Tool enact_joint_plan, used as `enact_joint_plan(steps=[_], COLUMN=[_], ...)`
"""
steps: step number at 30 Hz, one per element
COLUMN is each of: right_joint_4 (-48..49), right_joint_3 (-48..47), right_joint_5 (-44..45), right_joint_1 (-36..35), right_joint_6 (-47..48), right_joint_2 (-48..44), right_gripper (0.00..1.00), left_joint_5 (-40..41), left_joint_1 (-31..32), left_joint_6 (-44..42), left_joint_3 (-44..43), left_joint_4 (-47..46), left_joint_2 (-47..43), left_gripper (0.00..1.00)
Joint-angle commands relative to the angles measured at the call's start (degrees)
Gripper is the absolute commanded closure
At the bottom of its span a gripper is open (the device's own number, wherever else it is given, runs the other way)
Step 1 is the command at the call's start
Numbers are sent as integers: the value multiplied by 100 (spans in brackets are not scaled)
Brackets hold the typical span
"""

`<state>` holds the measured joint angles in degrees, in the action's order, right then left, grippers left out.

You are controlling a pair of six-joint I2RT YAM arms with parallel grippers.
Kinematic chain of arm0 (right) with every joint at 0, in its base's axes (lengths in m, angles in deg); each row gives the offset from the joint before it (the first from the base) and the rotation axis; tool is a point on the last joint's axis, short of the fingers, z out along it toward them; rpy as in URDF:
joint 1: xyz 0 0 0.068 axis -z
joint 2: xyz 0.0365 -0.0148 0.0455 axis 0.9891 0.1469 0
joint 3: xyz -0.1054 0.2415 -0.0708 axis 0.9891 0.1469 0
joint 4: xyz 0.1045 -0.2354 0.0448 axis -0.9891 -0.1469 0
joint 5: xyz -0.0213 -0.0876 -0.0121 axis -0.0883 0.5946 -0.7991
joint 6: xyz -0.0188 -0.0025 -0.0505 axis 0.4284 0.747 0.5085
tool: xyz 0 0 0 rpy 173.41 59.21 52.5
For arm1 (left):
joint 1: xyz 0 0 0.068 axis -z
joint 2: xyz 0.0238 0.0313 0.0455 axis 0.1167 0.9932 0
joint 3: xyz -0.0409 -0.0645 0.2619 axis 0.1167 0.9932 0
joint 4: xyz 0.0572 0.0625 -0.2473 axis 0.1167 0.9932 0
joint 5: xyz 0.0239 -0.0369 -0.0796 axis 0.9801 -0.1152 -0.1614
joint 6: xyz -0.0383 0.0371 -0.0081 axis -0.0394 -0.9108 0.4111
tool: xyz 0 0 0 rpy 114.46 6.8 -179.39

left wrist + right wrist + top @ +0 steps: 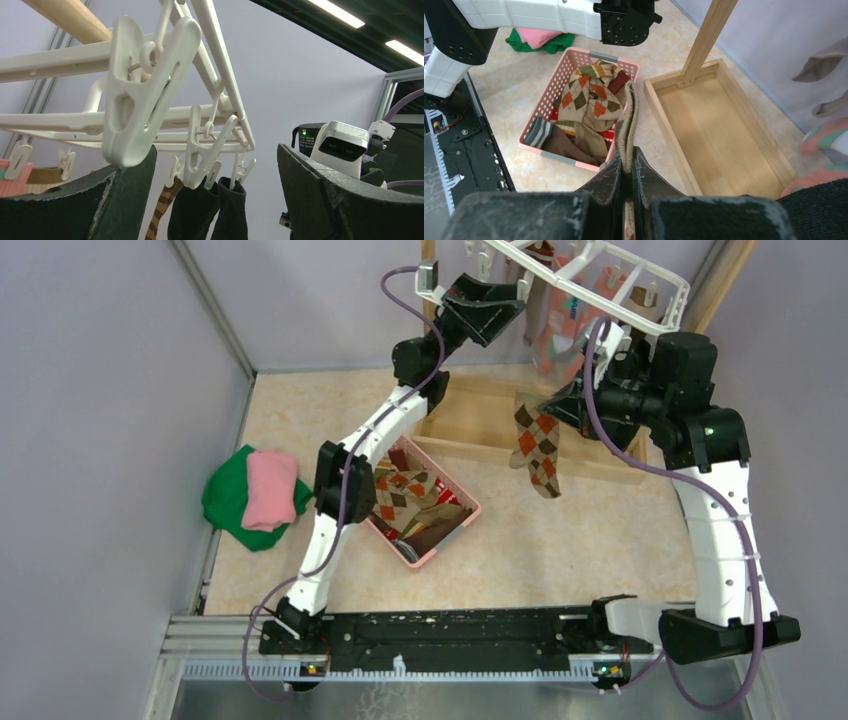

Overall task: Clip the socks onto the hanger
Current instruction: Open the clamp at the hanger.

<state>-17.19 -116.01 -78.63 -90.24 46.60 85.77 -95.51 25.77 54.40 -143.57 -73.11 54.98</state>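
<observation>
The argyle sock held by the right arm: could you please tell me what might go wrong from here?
The argyle sock hangs from the shut right jaws by one end, so it could slip and land outside the pink basket. The clip by the open left jaws dangles loosely from the hanger, so it may swing aside when squeezed.

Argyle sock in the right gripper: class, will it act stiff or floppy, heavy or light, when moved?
Probably floppy: the argyle sock hangs limp from the shut right gripper. Likely light: a pinch at one edge holds it. It may swing when moved toward a clip.
</observation>
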Motion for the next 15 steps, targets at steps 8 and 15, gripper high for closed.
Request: enact_joint_plan(steps=[8, 15], right_joint_4=[13, 19], right_joint_3=[-327, -301], right_joint_5=[-297, -418], right_joint_1=[131, 192], right_joint_6=[-16, -16], right_joint_2=[-113, -128], right_gripper=[100, 100], left_joint_5=[461, 609], left_joint_1=[143, 223], left_joint_6=[-350, -574], left_joint_3=[-674, -852], left_joint_4=[266, 376], left_joint_2=[243, 253], left_gripper=[9, 10])
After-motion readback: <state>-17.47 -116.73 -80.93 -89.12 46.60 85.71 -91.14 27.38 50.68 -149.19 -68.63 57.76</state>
